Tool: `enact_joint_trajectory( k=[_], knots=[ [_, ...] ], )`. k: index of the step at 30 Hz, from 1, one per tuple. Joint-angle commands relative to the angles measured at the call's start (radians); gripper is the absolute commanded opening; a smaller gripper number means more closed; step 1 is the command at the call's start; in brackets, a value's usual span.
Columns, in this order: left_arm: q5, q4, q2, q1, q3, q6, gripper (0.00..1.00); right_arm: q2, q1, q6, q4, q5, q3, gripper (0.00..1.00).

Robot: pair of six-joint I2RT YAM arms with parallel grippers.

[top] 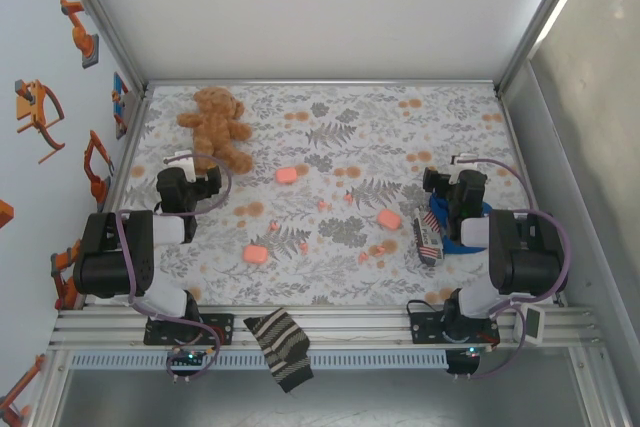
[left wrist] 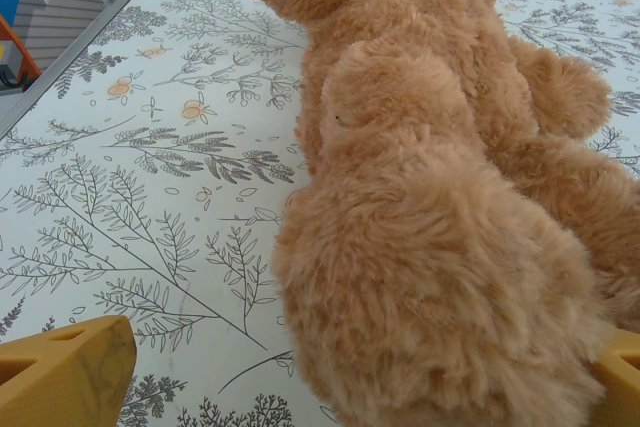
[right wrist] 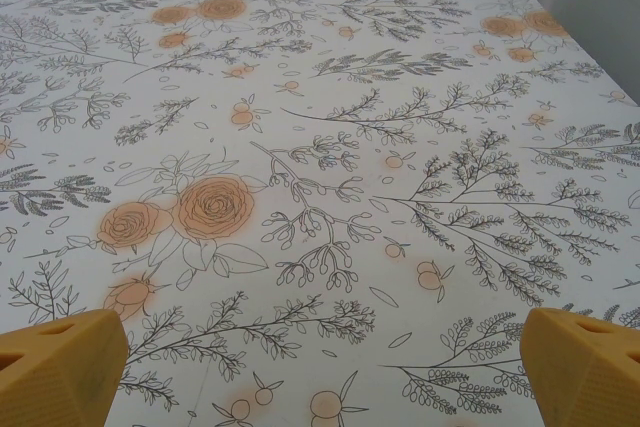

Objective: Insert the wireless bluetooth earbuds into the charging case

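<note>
Three pink charging cases lie on the floral cloth: one toward the back, one right of centre, one near the front left. Tiny salmon-pink earbuds lie scattered between them, another nearer the front. My left gripper is open at the far left, its yellow fingers spread on either side of a teddy bear's leg. On the right, my right gripper is open; its fingertips frame bare cloth, far from the cases.
A brown teddy bear lies at the back left, touching the left gripper's reach. A flag-patterned object and a blue item sit by the right arm. A striped sock hangs over the front rail. Walls enclose three sides.
</note>
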Motion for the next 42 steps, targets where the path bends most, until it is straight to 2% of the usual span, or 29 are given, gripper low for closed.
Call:
enact_joint_trajectory(
  k=[1,12,16,19,21,24,28,30,34,37,42],
  knots=[
    [0.002,-0.011,-0.006,-0.001,0.012,-0.007,0.96,-0.004,0.005,0.001,0.012,0.003,0.018,0.99],
    [0.005,-0.019,-0.013,-0.001,0.014,-0.007,0.96,-0.005,0.005,0.001,0.013,0.003,0.018,1.0],
    [-0.01,-0.042,-0.081,-0.009,-0.001,-0.002,0.96,-0.05,0.005,0.005,-0.074,0.005,0.047,0.99],
    [-0.06,-0.158,-0.187,-0.027,0.014,0.003,0.96,-0.126,0.005,0.005,-0.178,0.02,0.073,0.99],
    [-0.092,-0.339,-0.265,-0.034,0.079,-0.023,0.96,-0.175,0.005,0.007,-0.242,0.029,0.087,0.99],
    [-0.094,-0.619,-0.358,-0.039,0.214,-0.087,0.96,-0.27,0.005,0.025,-0.391,0.034,0.138,0.99],
    [-0.016,-0.828,-0.461,-0.04,0.337,-0.211,0.96,-0.364,0.005,0.072,-0.745,-0.005,0.305,0.98],
    [0.028,-0.882,-0.503,-0.04,0.36,-0.269,0.96,-0.381,0.005,0.11,-0.93,-0.008,0.404,0.97],
    [0.075,-1.008,-0.587,-0.041,0.372,-0.365,0.96,-0.38,0.006,0.13,-1.227,-0.117,0.559,0.94],
    [0.143,-1.098,-0.632,-0.041,0.361,-0.429,0.96,-0.397,0.026,0.133,-1.371,-0.193,0.621,0.95],
    [0.326,-1.123,-0.692,-0.062,0.262,-0.553,0.96,-0.446,0.094,0.084,-1.552,-0.242,0.655,0.95]
  ],
)
